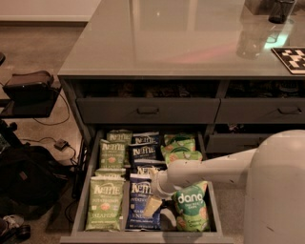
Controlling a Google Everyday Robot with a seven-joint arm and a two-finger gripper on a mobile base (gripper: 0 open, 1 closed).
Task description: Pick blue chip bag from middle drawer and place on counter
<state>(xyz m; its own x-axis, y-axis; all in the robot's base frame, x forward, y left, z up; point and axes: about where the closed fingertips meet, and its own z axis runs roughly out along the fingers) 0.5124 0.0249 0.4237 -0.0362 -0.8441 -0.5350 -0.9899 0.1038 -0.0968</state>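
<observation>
The middle drawer point(82, 200) is pulled open and full of chip bags. Several navy-blue Kettle bags lie in its middle column; the front blue chip bag point(138, 209) lies flat near the drawer's front edge. My gripper point(154, 205), pale, at the end of a white arm point(209, 170) coming from the right, is down in the drawer on the right edge of that front blue bag. The grey glossy counter point(157, 43) lies above the drawers.
Light green Kettle bags point(104, 202) fill the left column; green dang bags point(190, 208) fill the right. A closed drawer front with a bar handle point(147, 110) sits above. On the counter are a dark cup point(281, 10) and a checkered marker point(291, 59). A black bag point(28, 176) lies on the floor at left.
</observation>
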